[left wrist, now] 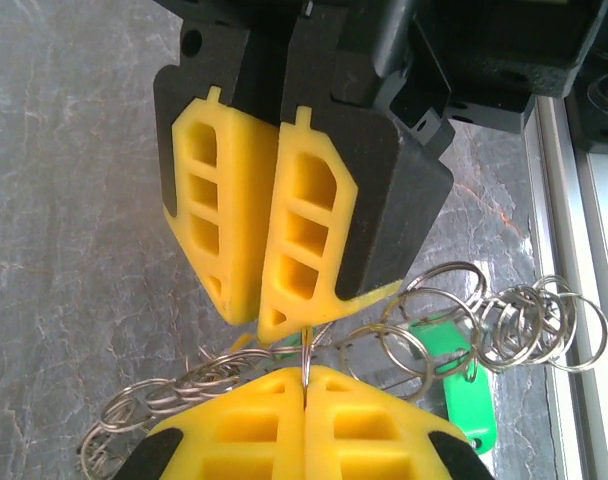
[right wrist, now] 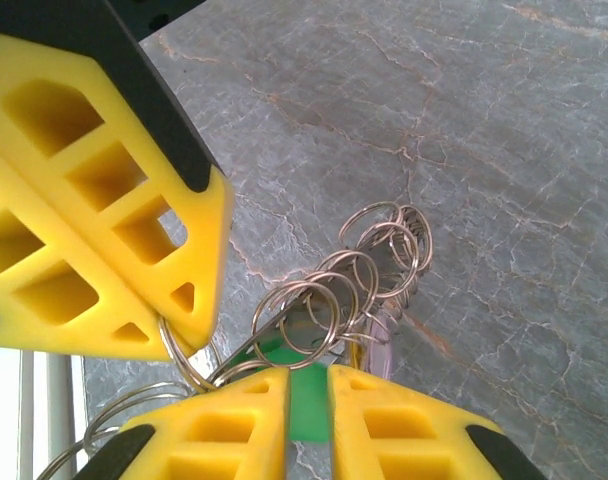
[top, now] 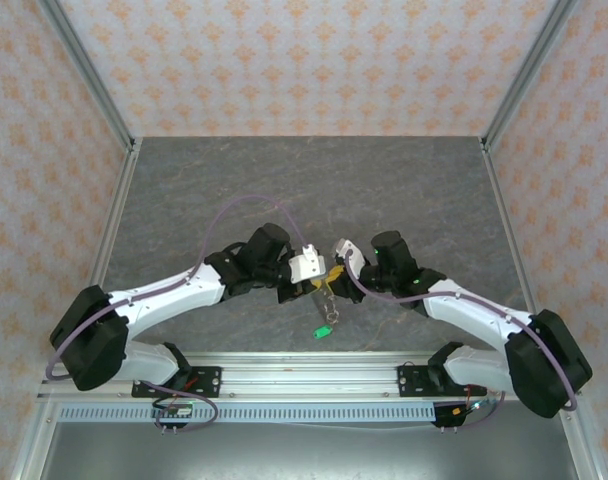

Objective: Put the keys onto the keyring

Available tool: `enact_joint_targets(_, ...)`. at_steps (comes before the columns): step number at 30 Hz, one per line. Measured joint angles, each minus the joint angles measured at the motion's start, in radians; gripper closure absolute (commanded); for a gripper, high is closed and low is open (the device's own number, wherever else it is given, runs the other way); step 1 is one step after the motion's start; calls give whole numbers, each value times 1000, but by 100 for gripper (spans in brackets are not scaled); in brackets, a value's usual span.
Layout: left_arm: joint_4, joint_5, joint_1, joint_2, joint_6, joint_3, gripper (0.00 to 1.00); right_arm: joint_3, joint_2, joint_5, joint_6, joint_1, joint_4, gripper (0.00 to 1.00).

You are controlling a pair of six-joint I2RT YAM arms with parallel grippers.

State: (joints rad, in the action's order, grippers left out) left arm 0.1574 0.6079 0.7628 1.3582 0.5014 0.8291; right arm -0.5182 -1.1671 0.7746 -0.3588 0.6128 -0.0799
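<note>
L claw (left wrist: 305,372) clenched on keyring (right wrist: 354,280), mid-bench (right wrist: 504,150), I reckon to steady it | R claw (right wrist: 309,375) slightly parted, gripping nothing | green-tagged key (left wrist: 462,385) sits among the rings

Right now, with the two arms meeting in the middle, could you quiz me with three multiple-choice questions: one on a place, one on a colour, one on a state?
1. In the overhead view, where is the green tag?
A) by the far wall
B) toward the near edge of the table
C) in the far-left corner

2. What colour are the gripper fingers?
A) red
B) white
C) yellow

3. How is the left gripper?
A) wide open
B) shut on the green tag
C) shut on a wire of the keyring

Answers:
1 B, since the tag sits close to the front rail.
2 C, since both wrist views show yellow fingers.
3 C, since its fingers press together on a thin ring wire.
</note>
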Motion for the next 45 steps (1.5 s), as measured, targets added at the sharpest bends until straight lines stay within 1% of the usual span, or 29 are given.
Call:
enact_joint_targets(4, 50, -33, 5, 31, 14, 52, 100, 27, 8, -44, 39, 0, -54, 81)
enact_joint_targets(7, 55, -59, 21, 57, 21, 76, 100, 62, 59, -140, 63, 7, -71, 79)
enact_joint_targets(9, 55, -66, 35, 72, 23, 85, 100, 91, 114, -218, 77, 16, -71, 75)
enact_joint_targets(14, 66, -87, 79, 132, 28, 128, 100, 161, 258, -444, 145, 16, -86, 74)
enact_joint_targets(15, 79, -98, 89, 151, 31, 140, 100, 163, 276, -490, 167, 16, -85, 71)
enact_joint_targets(18, 119, -128, 111, 220, 32, 175, 100, 163, 303, -629, 247, 14, -86, 70)
enact_joint_targets(22, 150, -155, 135, 287, 23, 205, 100, 164, 300, -822, 384, 2, -85, 70)
enact_joint_targets(24, 150, -163, 145, 303, 18, 210, 99, 170, 301, -891, 445, -3, -85, 70)
enact_joint_targets(26, 149, -166, 153, 305, 3, 210, 96, 179, 301, -940, 517, -8, -81, 67)
enact_joint_targets(27, 143, -167, 154, 305, -6, 209, 95, 183, 302, -952, 561, -14, -72, 67)
enact_joint_targets(30, 104, -168, 155, 304, -37, 198, 89, 185, 301, -958, 650, -36, -44, 64)
enact_joint_targets(33, 70, -171, 154, 299, -62, 171, 87, 185, 292, -932, 698, -40, -35, 63)
enact_joint_targets(35, 49, -171, 154, 290, -77, 153, 82, 185, 278, -909, 720, -40, -31, 63)
enact_joint_targets(36, 38, -171, 154, 282, -85, 143, 82, 185, 268, -897, 730, -40, -28, 63)
enact_joint_targets(41, -21, -171, 154, 226, -121, 94, 82, 172, 210, -807, 752, -40, -3, 63)
enact_joint_targets(45, -119, -192, 153, 116, -190, 8, 81, 125, 140, -692, 752, -40, 25, 63)
